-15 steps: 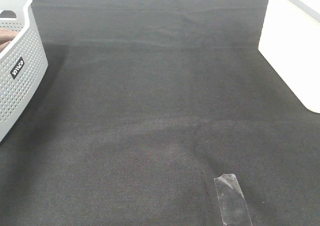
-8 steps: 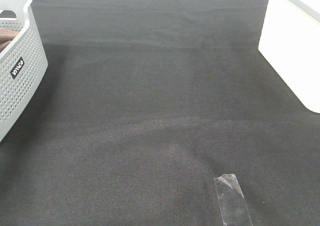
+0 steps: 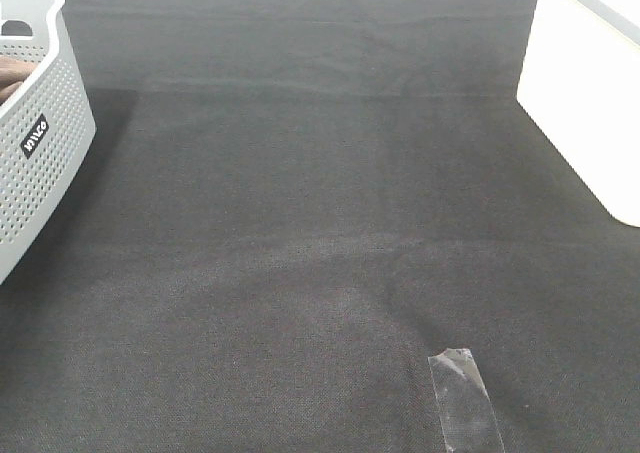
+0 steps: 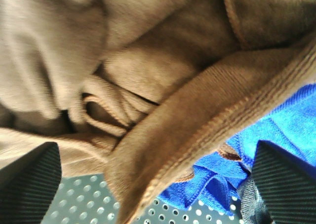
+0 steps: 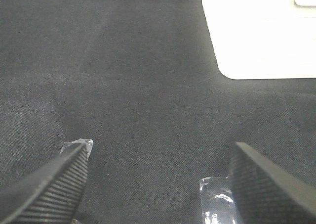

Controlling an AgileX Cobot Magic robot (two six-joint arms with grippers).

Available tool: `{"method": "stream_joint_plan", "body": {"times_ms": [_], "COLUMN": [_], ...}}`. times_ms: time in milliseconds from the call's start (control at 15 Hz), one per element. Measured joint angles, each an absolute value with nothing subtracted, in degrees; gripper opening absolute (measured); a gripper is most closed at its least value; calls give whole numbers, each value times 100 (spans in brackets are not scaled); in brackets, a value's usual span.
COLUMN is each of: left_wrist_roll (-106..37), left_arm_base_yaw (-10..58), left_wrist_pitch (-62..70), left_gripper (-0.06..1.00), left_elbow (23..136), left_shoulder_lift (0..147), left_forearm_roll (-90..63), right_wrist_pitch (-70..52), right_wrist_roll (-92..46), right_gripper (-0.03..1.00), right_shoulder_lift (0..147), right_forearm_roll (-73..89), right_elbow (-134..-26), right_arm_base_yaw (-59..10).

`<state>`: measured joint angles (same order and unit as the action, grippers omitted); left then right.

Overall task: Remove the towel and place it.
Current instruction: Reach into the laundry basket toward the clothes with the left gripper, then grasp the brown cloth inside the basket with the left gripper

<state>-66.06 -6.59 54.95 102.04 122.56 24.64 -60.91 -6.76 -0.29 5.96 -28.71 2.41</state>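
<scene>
1. The towel [image 4: 197, 115] lies bunched in the basket [image 3: 45, 123] at the desk's far left corner, on top of a blue cloth [image 4: 291, 120]. From up high only a brown sliver of it shows over the rim.
2. Over the last second nothing on the desk [image 3: 320, 223] has shifted. Only that brown sliver looks a shade darker, as if something now hangs over it. I'd say the lift-out hasn't started yet.
3. The left fingers [image 4: 29, 179] are spread wide, one on each side of a thick stitched fold. They point down into the basket and pinch nothing; whether they touch the pile I can't tell.
4. The right fingers [image 5: 49, 184] are spread too, with nothing between them. They sit well above the desk toward the near right corner, by the strips of tape [image 3: 465, 403].
5. Neither arm shows in the high view.
</scene>
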Motion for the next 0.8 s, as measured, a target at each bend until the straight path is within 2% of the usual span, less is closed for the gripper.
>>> {"method": "stream_joint_plan", "body": {"times_ms": [267, 533, 667, 800], "left_wrist_roll": [-6921, -7248, -7254, -7225], "left_arm_base_yaw": [-968, -1054, -1066, -1066], "left_wrist_pitch": [5495, 5495, 5363, 5265], "left_gripper": [99, 81, 53, 16], "left_elbow": [10204, 10204, 10204, 10204], "left_shoulder_lift": [12267, 12273, 12273, 12273], "left_forearm_roll": [2189, 1994, 1988, 1971], "right_wrist_pitch": [-6091, -6091, -6091, -6091], "right_wrist_roll": [-676, -676, -676, -676], "right_gripper": [72, 72, 72, 72], "right_shoulder_lift": [-29, -29, -29, -29], "right_forearm_roll": [596, 596, 596, 596], "right_elbow": [-2871, -2871, -2871, -2871], "right_arm_base_yaw": [241, 241, 241, 241]}}
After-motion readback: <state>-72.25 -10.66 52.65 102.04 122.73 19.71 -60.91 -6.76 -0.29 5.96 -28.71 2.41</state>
